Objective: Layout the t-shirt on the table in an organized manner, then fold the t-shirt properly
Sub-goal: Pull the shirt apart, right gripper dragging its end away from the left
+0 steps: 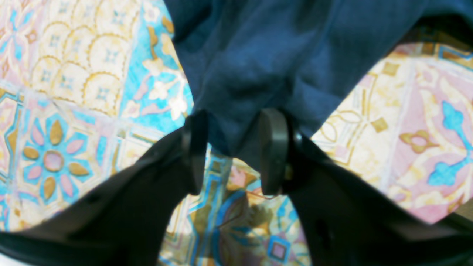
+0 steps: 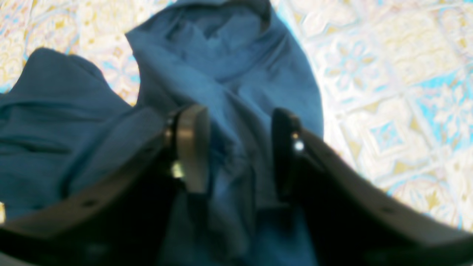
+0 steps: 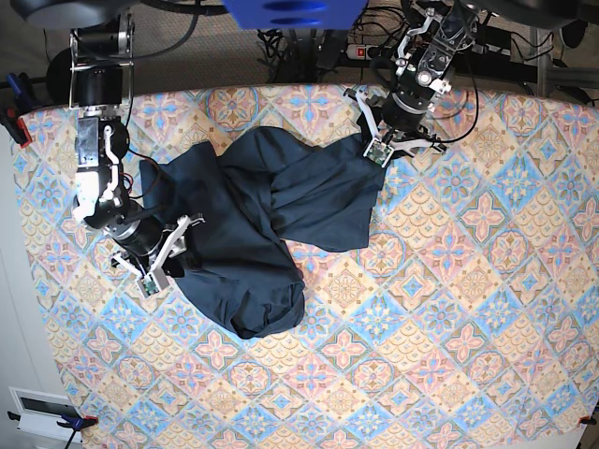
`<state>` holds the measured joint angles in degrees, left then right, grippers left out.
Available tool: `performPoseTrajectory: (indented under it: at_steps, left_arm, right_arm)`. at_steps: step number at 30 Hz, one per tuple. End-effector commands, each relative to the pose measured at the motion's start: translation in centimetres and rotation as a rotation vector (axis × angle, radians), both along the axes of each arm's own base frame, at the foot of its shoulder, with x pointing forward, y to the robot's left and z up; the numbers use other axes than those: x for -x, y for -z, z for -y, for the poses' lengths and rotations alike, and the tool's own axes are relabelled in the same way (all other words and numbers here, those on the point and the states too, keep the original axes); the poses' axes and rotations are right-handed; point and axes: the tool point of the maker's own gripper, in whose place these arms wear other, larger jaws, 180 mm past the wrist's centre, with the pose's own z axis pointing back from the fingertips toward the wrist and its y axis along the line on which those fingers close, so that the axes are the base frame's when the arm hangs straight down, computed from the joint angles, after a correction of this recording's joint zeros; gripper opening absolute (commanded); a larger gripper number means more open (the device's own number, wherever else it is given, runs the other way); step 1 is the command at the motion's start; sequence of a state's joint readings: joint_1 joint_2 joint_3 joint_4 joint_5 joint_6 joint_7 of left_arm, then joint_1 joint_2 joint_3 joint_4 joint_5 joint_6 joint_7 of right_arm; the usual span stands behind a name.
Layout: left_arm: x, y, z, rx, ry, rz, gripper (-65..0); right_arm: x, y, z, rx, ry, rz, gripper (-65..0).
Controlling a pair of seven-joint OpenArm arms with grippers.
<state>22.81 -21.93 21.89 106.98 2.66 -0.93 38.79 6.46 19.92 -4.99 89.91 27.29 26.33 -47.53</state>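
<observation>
The dark navy t-shirt (image 3: 253,215) lies crumpled on the table (image 3: 449,309), spread from the back middle toward the left. My left gripper (image 3: 372,126) sits at the shirt's back right edge. In the left wrist view the left gripper (image 1: 233,151) has its jaws apart, with a hanging point of the t-shirt (image 1: 258,55) between the fingers (image 1: 273,151). My right gripper (image 3: 170,254) is at the shirt's left edge. In the right wrist view the right gripper (image 2: 238,151) also stands apart, straddling a raised ridge of the t-shirt (image 2: 229,74).
The patterned tablecloth (image 1: 74,92) reaches well beyond the shirt to the front and right. Cables and a power strip (image 3: 360,51) lie beyond the table's back edge. A small white device (image 3: 42,407) sits off the front left corner.
</observation>
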Motion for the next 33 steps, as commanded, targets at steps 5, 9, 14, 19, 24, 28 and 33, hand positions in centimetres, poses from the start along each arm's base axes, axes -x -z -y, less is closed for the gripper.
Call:
performPoseTrajectory:
  at_steps: [5, 9, 14, 19, 24, 28, 33]
  left_arm:
    - [-0.4, 0.0, -0.5, -0.008, -0.007, 0.015, -64.9]
    - [-0.6, -0.1, -0.7, -0.011, -0.01, 0.018, -65.0]
    - [-0.6, -0.2, -0.8, -0.011, -0.01, 0.021, -65.0]
    - [-0.6, -0.5, -1.5, -0.033, 0.004, 0.03, -65.0]
    - [-0.6, -0.5, -1.6, -0.038, 0.008, 0.031, -65.0]
    - [-0.6, -0.6, -1.4, -0.032, 0.005, 0.031, -65.0]
    - [-0.4, -0.5, -1.2, -0.029, 0.009, 0.028, -65.0]
  right_arm:
    - [-1.2, 0.0, 0.8, -0.016, 0.02, 0.001, -64.2]
    - [-1.6, -1.6, 0.8, -0.016, 0.019, 0.049, -64.2]
    - [-2.4, -5.9, 2.7, -0.02, 0.072, 0.169, -64.2]
    - [-2.1, -7.5, 4.4, -0.017, 0.117, 0.216, -64.2]
    - [0.5, -5.2, 3.2, -0.085, 0.088, 0.104, -61.5]
    - [1.1, -6.1, 2.4, -0.072, 0.063, 0.126, -42.2]
    - [1.0, -6.4, 2.3, -0.072, 0.059, 0.134, -27.8]
